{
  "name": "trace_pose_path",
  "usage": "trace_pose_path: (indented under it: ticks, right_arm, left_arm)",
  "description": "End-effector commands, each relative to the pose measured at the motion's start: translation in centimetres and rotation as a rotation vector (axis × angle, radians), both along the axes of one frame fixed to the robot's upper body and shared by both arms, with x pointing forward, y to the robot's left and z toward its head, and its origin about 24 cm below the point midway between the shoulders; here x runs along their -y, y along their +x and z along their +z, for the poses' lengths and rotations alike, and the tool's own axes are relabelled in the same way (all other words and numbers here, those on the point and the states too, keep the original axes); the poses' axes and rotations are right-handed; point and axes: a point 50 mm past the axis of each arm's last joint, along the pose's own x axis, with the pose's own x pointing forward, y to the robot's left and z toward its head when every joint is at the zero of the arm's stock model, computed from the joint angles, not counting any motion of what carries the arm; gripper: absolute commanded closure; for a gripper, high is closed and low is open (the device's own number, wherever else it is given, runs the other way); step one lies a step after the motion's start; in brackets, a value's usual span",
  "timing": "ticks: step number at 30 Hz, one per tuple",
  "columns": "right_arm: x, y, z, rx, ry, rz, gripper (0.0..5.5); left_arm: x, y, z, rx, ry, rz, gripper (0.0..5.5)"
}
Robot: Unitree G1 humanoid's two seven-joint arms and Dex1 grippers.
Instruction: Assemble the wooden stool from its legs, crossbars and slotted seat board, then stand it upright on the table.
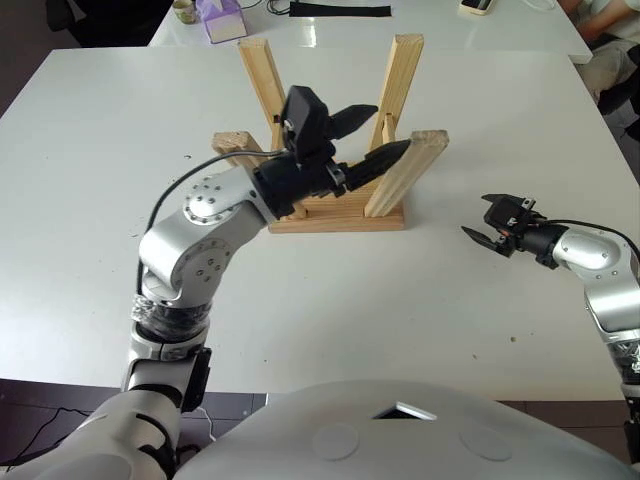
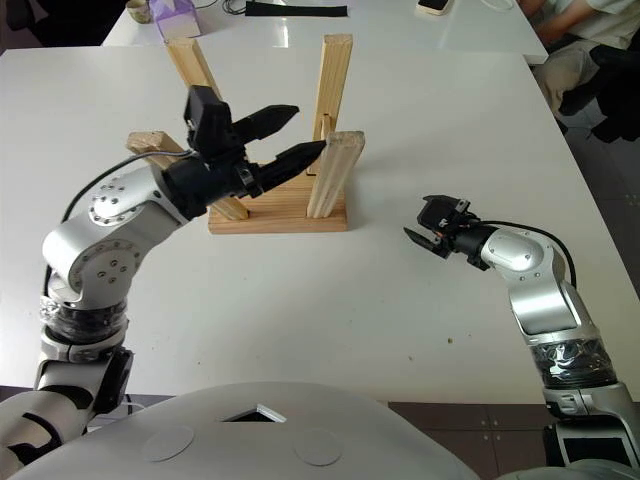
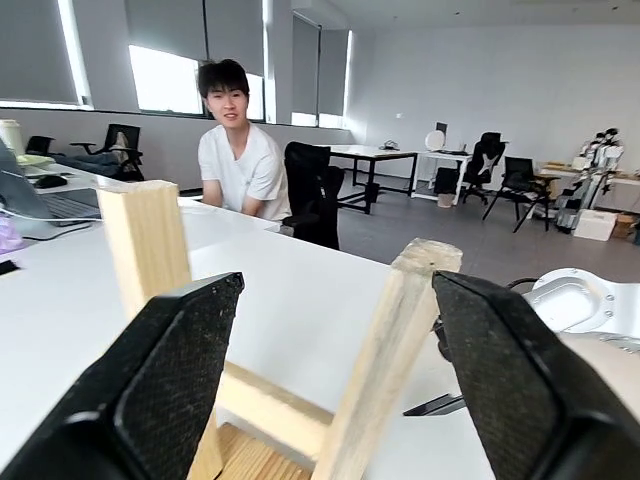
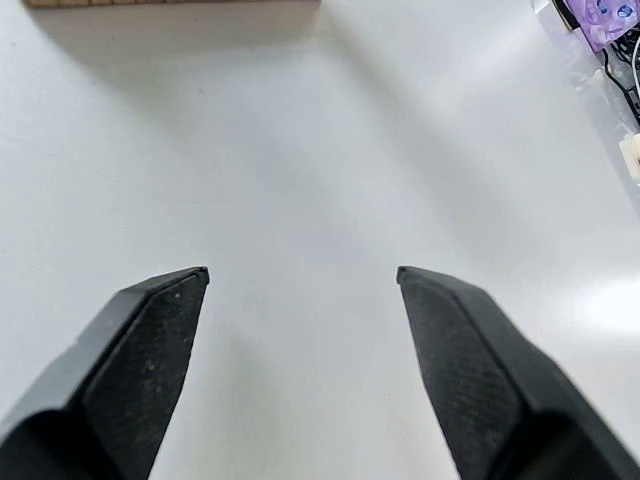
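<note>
A stool leg should be gripped firmly by the open left tool, with the open right tool helping to turn it.

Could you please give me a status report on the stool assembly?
Left pincer open among legs. Right pincer open, empty. Pale wooden stool upside down on white table. Nothing blocking.

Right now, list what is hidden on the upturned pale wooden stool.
Head views: the left gripper and arm cover the pale wooden stool's near-left leg joints.
Left wrist view: black fingers and the lower edge cut off the leg bases.
Right wrist view: the top edge cuts the seat board to a sliver.
</note>
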Motion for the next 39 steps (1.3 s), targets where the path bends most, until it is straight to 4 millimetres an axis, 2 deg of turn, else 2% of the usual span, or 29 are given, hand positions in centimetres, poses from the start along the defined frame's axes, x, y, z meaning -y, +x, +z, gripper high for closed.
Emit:
trace_pose_path:
  ticks: [1,4,6,8,10,12,15,17,20,25,28,32,36,39]
  right_arm:
    - [0.0,-0.8,-0.7,-0.007,0.002,-0.024,1.99]
    - [0.0,-1.0,-0.8,-0.007,0.003,-0.035,1.99]
    - [0.1,-1.1,-0.8,-0.005,0.002,-0.039,1.99]
    - [0.3,-1.3,-0.7,0.0,0.003,-0.048,1.99]
    - [0.4,-1.3,-0.6,0.022,0.013,-0.071,1.99]
    - [0.2,-1.1,-0.3,0.065,0.049,-0.113,1.99]
    - [-0.4,-0.9,0.6,0.135,0.146,-0.185,1.99]
    - [-0.7,-0.6,1.1,0.18,0.205,-0.233,2.2]
    - [-1.6,0.2,1.3,0.204,0.268,-0.259,2.57]
    - [-4.2,1.3,-0.2,0.154,0.275,-0.189,2.57]
    - [-5.6,1.5,-2.0,0.096,0.263,-0.148,2.57]
    - [-6.6,0.7,-3.3,0.048,0.259,-0.115,2.57]
    - [-7.9,0.0,-3.7,0.018,0.276,-0.072,2.57]
    - [-8.9,-0.2,-3.6,0.005,0.292,-0.034,2.57]
  left_arm:
    - [-1.1,-1.2,0.9,0.047,0.032,-0.065,1.99]
    - [-1.7,-2.2,1.7,0.072,0.002,-0.112,1.99]
    - [-2.9,-3.1,2.4,0.068,-0.048,-0.133,1.99]
    - [-4.3,-4.6,2.2,0.042,-0.05,-0.171,1.99]
    - [-6.1,-5.7,0.2,-0.03,0.046,-0.161,1.99]
    - [-8.6,-6.1,-2.7,-0.129,0.163,-0.073,1.99]
    - [-13.0,-5.5,-6.6,-0.258,0.248,0.185,1.99]
    - [-15.7,-4.2,-8.5,-0.284,0.306,0.383,2.33]
    - [-17.4,-2.6,-10.5,-0.246,0.429,0.551,2.7]
    - [-17.5,-0.7,-12.3,-0.078,0.653,0.612,2.7]
    - [-16.4,-0.5,-13.7,0.005,0.738,0.543,2.7]
    - [-14.5,-0.7,-15.0,0.034,0.754,0.433,2.7]
    - [-12.0,-0.4,-16.2,0.041,0.733,0.337,2.7]
    - [-10.1,-0.7,-16.2,0.035,0.675,0.273,2.7]
